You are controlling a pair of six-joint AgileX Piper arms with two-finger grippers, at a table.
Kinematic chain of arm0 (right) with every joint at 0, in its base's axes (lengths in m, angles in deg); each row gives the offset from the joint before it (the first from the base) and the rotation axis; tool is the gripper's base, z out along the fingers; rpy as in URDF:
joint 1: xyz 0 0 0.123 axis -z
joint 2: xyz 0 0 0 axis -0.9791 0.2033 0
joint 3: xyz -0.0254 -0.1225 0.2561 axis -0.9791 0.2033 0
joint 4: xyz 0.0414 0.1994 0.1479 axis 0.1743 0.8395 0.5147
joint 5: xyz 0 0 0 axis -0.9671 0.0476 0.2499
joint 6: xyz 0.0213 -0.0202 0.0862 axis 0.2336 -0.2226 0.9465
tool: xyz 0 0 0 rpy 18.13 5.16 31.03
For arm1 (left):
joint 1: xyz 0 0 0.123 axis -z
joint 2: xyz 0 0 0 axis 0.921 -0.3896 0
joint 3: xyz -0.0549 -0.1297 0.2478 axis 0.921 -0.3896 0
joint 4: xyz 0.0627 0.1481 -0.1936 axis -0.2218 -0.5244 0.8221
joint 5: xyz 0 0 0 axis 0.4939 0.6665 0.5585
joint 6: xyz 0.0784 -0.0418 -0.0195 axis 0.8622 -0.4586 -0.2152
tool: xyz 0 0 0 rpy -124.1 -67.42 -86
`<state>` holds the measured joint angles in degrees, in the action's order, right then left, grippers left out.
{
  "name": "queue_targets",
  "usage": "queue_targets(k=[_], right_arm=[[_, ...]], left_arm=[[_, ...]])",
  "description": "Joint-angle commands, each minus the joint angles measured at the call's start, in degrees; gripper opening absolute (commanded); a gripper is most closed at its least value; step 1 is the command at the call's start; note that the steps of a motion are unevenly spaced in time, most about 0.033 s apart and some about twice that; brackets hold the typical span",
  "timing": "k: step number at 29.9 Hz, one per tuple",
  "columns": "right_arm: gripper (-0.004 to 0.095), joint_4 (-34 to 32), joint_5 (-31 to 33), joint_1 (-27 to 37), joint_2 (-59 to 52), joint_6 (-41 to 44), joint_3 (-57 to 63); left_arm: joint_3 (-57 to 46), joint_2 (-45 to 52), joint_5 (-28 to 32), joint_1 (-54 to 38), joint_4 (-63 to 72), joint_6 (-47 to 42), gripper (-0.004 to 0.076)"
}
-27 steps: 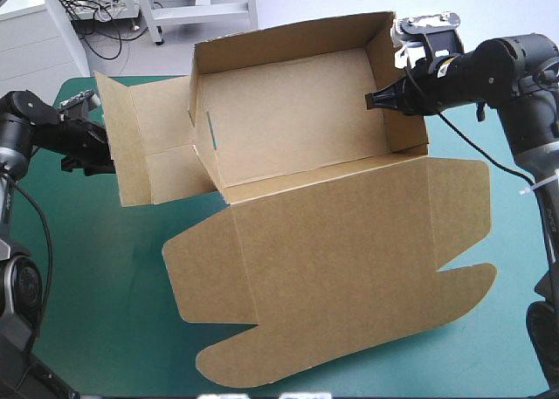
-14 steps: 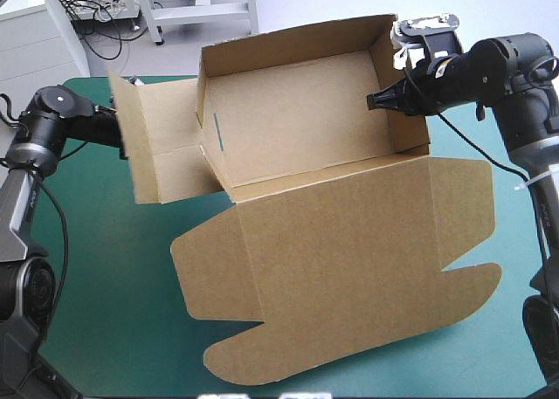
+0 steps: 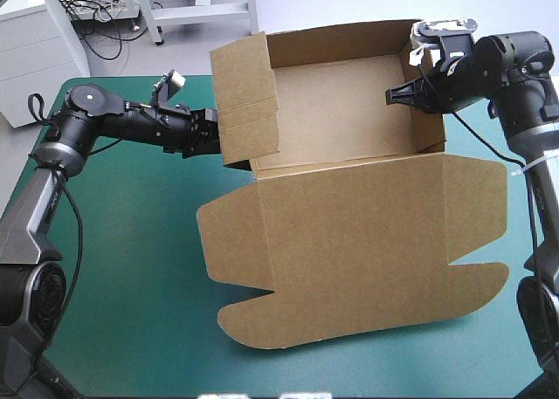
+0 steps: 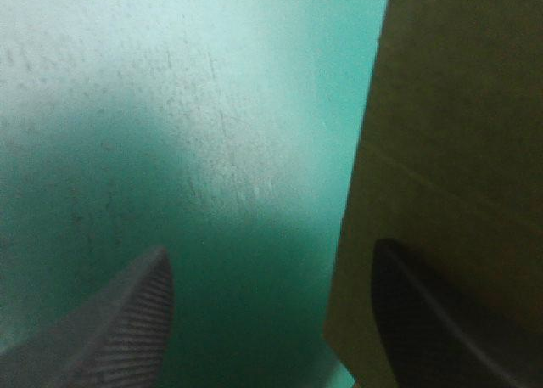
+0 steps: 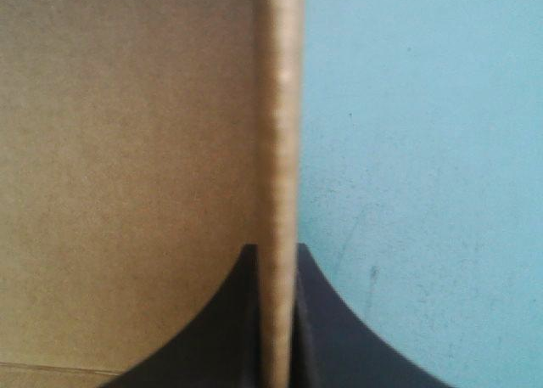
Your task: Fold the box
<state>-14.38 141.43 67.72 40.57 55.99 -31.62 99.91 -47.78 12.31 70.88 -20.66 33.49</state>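
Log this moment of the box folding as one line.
box: walls up, lid flat | left gripper: open, at left end flap outer face | right gripper: shut on right wall

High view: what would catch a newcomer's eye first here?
The big brown box sits mid-table, walls raised at the far side, its lid lying flat toward the near edge. The right gripper pinches its right wall, while the left gripper, open, reaches the upright left flap from outside.

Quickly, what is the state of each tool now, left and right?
Left tool: open, at an edge of the box.
Right tool: closed on a wall of the box.
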Motion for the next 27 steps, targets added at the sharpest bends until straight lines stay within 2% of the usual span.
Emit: queue_targets(k=[1, 20, 27], right_arm=[[-0.0022, -0.66, 0.03, 0.32, -2.59, 0.33, -1.73], [-0.0022, -4.43, 0.03, 0.32, -2.5, 0.43, -1.73], [-0.0022, -4.43, 0.03, 0.32, -2.5, 0.56, -1.73]], left_arm=[[1.53, 2.92, -4.14, 1.42, 6.28, 1.68, 0.0473], [1.53, 2.92, -4.14, 1.53, 22.63, 9.93, 0.047], [1.53, 2.92, -4.14, 1.53, 23.16, 10.07, 0.047]])
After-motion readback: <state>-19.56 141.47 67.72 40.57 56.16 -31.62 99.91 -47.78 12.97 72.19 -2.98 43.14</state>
